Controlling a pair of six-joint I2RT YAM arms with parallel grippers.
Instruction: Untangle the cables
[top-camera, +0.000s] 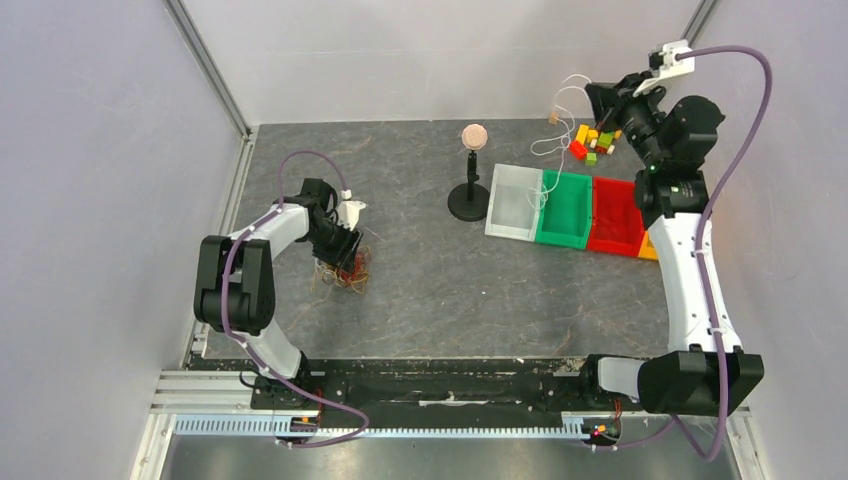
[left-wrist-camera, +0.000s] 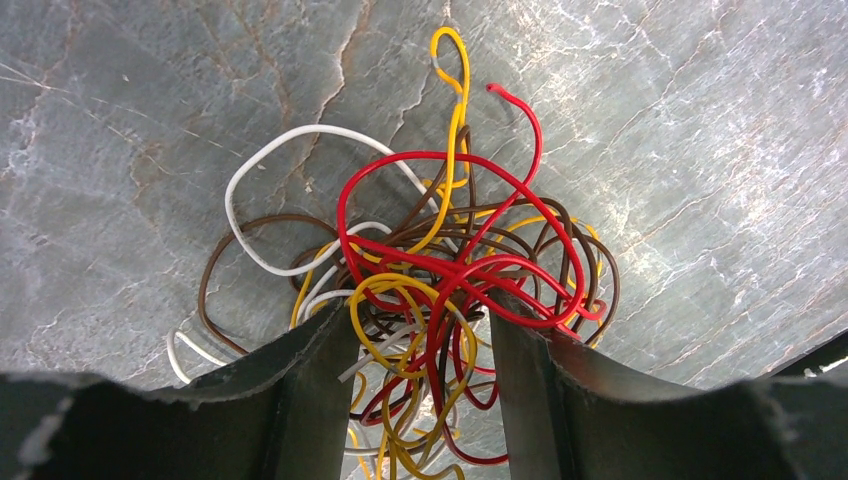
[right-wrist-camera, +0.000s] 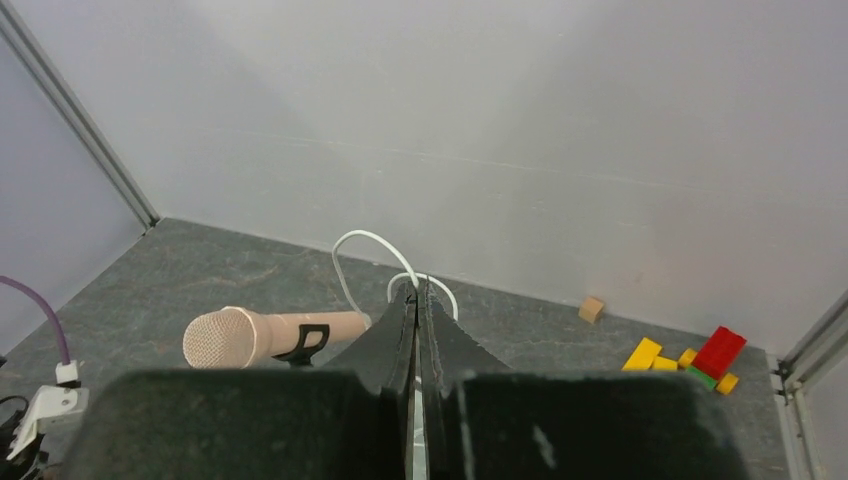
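Note:
The cables are a tangle (top-camera: 347, 273) of thin red, yellow, white and brown wires lying on the grey table at the left. In the left wrist view the tangle (left-wrist-camera: 452, 268) fills the middle. My left gripper (top-camera: 343, 253) is down on it and open; the jaws (left-wrist-camera: 420, 310) stand apart with several strands between them. My right gripper (top-camera: 600, 100) is raised at the back right, shut on a single white cable (top-camera: 568, 92) that hangs down toward the bins. In the right wrist view the white cable (right-wrist-camera: 345, 252) loops out from the shut tips (right-wrist-camera: 417, 288).
A microphone on a black stand (top-camera: 472, 140) stands mid-table and shows in the right wrist view (right-wrist-camera: 260, 335). Clear (top-camera: 515, 202), green (top-camera: 566, 210) and red (top-camera: 616, 216) bins sit in a row at the right. Coloured blocks (top-camera: 592, 140) lie behind them.

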